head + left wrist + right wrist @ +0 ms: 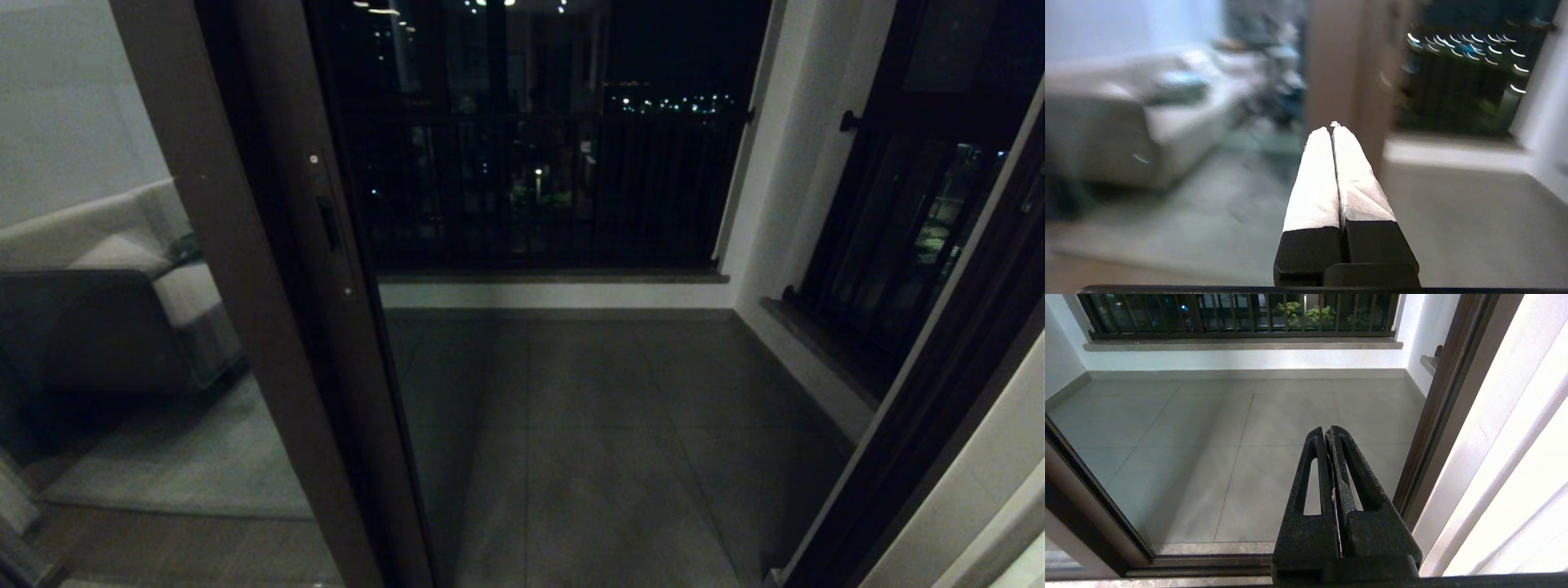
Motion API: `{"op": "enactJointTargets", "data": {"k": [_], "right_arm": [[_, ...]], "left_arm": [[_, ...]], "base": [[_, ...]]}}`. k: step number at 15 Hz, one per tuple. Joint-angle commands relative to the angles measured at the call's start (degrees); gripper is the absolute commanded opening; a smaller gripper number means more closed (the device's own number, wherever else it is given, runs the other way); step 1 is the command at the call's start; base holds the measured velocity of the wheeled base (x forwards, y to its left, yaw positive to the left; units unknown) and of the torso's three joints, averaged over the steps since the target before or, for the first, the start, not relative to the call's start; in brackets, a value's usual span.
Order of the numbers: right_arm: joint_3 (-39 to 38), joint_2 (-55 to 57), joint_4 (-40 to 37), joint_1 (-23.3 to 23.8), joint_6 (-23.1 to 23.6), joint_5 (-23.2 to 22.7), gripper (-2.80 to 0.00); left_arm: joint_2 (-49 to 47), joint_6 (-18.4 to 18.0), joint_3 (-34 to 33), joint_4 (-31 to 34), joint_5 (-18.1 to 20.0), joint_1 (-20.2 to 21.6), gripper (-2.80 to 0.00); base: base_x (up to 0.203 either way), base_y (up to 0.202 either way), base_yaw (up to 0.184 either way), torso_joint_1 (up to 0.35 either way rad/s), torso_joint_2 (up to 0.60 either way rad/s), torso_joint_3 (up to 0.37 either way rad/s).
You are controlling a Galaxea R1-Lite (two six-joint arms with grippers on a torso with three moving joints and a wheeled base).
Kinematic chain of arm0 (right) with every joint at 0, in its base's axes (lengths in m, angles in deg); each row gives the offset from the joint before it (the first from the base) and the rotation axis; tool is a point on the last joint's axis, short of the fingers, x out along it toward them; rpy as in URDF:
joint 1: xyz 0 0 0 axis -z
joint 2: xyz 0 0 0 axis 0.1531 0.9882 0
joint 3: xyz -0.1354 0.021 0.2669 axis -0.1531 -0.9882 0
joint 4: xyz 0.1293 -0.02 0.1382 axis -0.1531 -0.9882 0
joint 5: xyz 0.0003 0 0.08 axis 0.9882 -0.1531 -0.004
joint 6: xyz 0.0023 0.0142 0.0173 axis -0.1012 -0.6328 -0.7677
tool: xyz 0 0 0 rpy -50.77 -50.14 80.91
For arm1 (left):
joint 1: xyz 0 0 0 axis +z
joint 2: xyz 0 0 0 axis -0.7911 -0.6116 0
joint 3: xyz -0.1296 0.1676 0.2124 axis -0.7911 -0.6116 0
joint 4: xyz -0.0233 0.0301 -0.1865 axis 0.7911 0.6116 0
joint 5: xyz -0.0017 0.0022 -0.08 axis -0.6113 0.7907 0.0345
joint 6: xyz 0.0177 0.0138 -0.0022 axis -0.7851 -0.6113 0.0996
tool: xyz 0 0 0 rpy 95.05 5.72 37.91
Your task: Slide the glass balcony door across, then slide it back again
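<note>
Door first, on your left: the glass balcony door stands with its long brown stile running floor to top, leaning slightly in your head view, handle slot facing the open balcony floor. Your left gripper is pinched closed on nothing, aimed at that stile. Your right gripper, also closed and empty, hangs over the threshold.
</note>
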Motion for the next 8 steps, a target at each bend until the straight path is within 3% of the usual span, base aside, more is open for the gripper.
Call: {"op": "enactJointTargets", "data": {"k": [1,4,6,8], "right_arm": [[0.00,0.05,0.00,0.00,-0.01,-0.05,-2.80],[0.00,0.05,0.00,0.00,0.07,-0.05,-2.80],[0.00,0.05,0.00,0.00,-0.02,-0.05,-2.80],[0.00,0.05,0.00,0.00,-0.02,-0.05,-2.80]], "left_arm": [[9.01,-1.44,-1.36,9.48,1.19,-0.63,-2.80],[9.47,2.21,-1.80,23.37,7.28,-0.74,-2.80],[9.43,4.91,-1.70,23.73,7.20,-0.75,-2.80],[9.40,18.46,-1.17,25.73,5.96,-0.75,-2.80]], "base": [[0.000,0.000,0.000,0.000,0.00,0.000],[0.000,0.000,0.000,0.000,0.00,0.000],[0.000,0.000,0.000,0.000,0.00,0.000],[0.000,0.000,0.000,0.000,0.00,0.000]]}}
